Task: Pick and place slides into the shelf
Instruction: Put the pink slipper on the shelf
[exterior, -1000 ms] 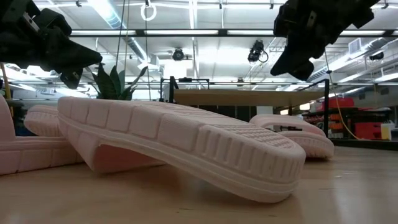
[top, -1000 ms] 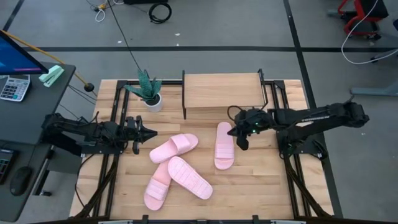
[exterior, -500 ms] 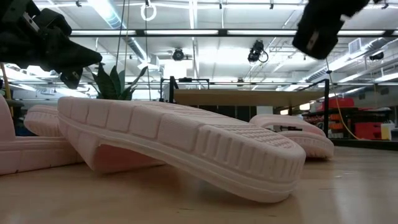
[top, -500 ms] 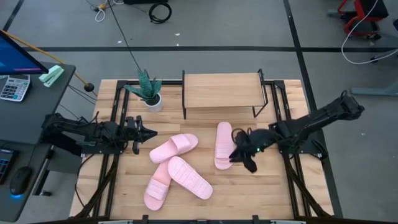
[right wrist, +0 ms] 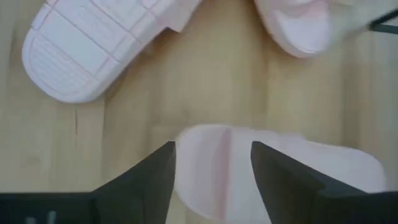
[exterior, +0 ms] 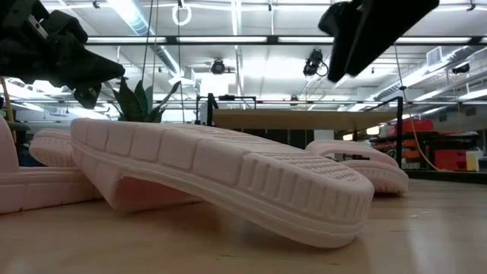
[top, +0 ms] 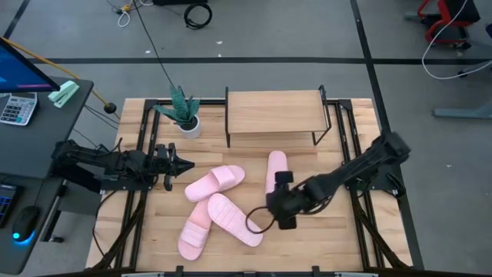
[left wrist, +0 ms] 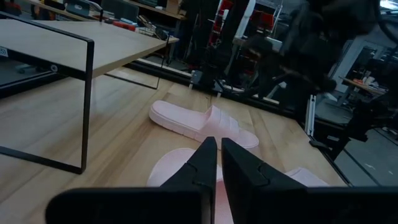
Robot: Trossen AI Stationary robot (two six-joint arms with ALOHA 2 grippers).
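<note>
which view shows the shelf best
The high view: the whole shelf shows from above, plank top and black frame, empty. The low view shows it edge-on behind slides; the left wrist view much of it; the right wrist view only a bit of frame.

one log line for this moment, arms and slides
right end effector: open, over toe end of lone slide | left end effector: shut, waiting at table's left | slides on table: four | shelf: no slides

4 slides (top: 223, 200), 1 partly hidden; 1 shelf (top: 273, 113); 1 potted plant (top: 183, 111); 2 arms (top: 108, 164).
</note>
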